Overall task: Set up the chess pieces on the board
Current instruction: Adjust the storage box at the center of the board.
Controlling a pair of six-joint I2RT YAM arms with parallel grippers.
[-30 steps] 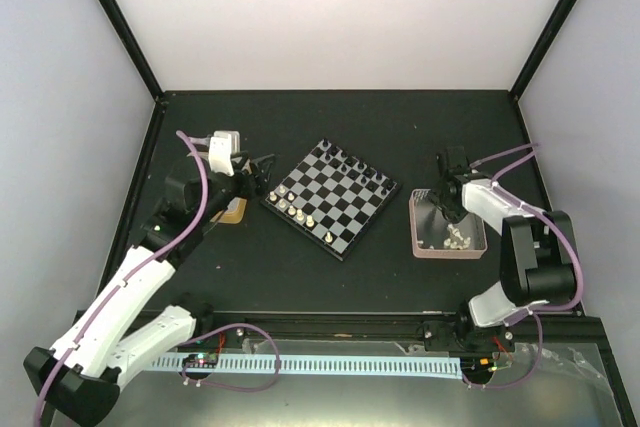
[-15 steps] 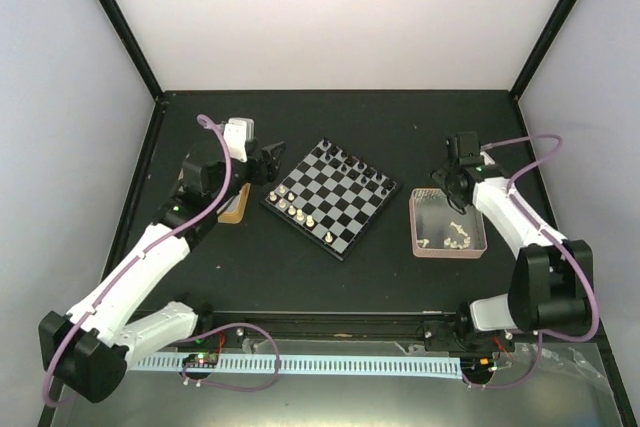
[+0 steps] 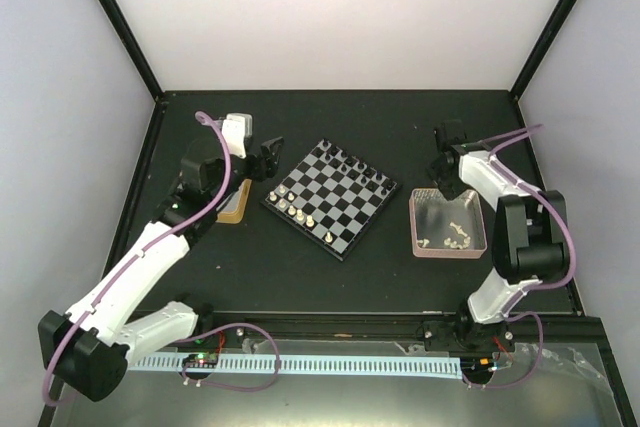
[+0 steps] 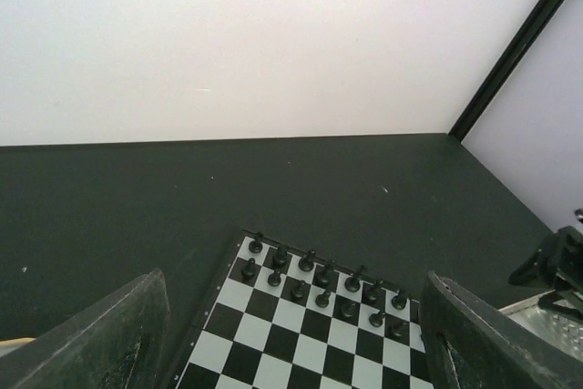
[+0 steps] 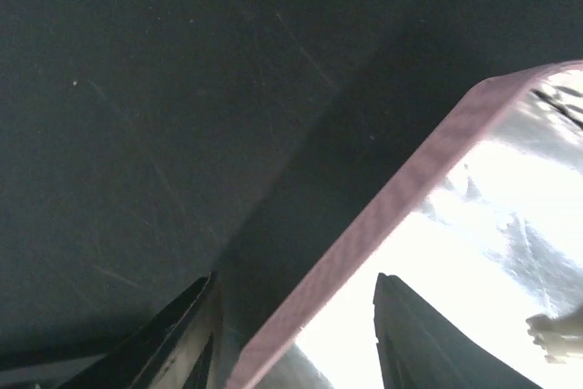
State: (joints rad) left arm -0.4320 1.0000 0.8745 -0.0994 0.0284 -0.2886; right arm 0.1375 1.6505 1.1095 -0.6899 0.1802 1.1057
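The board lies turned like a diamond at the table's middle. Black chess pieces fill two rows along its far side, and cream-white pieces line its near-left edge. More white pieces lie in the pink tray; one shows close up. My left gripper hovers open and empty just off the board's left corner, its fingers framing the black rows. My right gripper is open at the tray's far-left corner, straddling the pink rim with one finger outside and one inside, holding nothing.
A yellow-rimmed tin sits left of the board, partly under my left arm. Black frame posts rise at the table's far corners. The cable rail runs along the near edge.
My left gripper has hardly moved and is still just off the board's left corner. My right gripper has left the tray's inside for its far-left rim.
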